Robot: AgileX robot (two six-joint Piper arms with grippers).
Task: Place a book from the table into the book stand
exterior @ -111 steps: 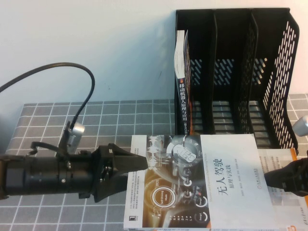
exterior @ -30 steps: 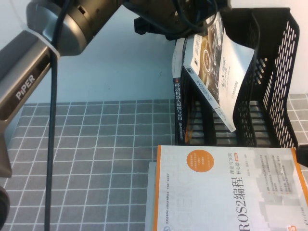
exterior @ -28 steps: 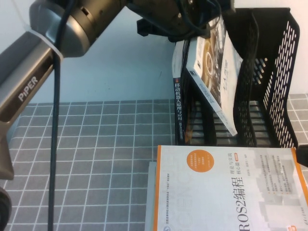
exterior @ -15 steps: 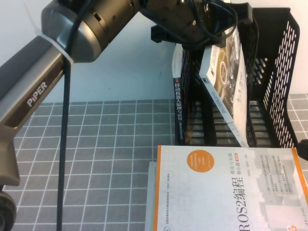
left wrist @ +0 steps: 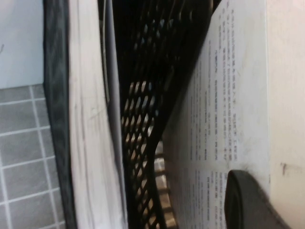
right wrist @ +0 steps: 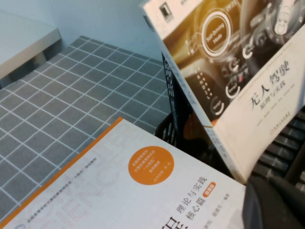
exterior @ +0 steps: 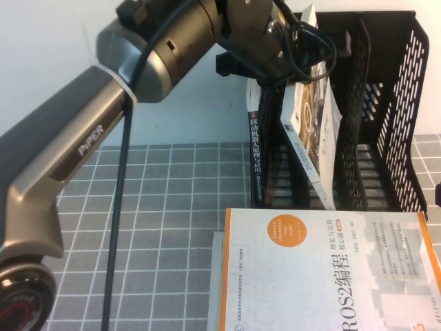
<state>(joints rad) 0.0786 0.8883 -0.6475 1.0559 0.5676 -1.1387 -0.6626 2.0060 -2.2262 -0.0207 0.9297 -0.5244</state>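
Note:
My left gripper is high above the table, shut on the top edge of the book. The book hangs tilted inside the middle compartment of the black book stand, its lower corner near the stand's floor. In the left wrist view one finger presses the book's printed back cover beside a slotted wall. The right wrist view shows the book's gauge cover. My right gripper is high above the table at the far right and shows as a dark shape in its own view.
A dark-spined book stands in the stand's left compartment. The white-and-orange ROS2 book lies flat on the table in front of the stand, also in the right wrist view. My left arm spans the table's left side.
The book went from lying on the ROS2 book to hanging in the stand. Over the last second it swung more upright and sank deeper into the middle compartment, with the left arm moving right.

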